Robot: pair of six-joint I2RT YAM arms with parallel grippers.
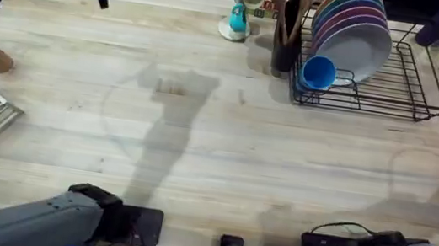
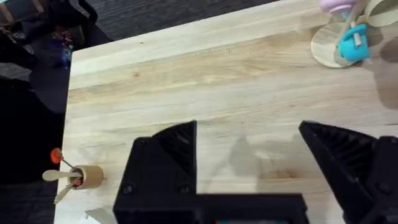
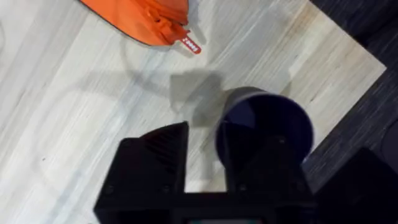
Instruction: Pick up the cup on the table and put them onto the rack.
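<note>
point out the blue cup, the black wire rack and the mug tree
blue cup [image 1: 319,71], overhead view, on its open mouth
black wire rack [image 1: 426,106], overhead view, on its front rim wire
mug tree [image 2: 352,45], left wrist view, on its round wooden base

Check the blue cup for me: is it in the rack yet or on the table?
In the rack. The overhead view shows the blue cup lying on its side inside the black wire rack, mouth toward the camera, in front of the white plate.
</note>
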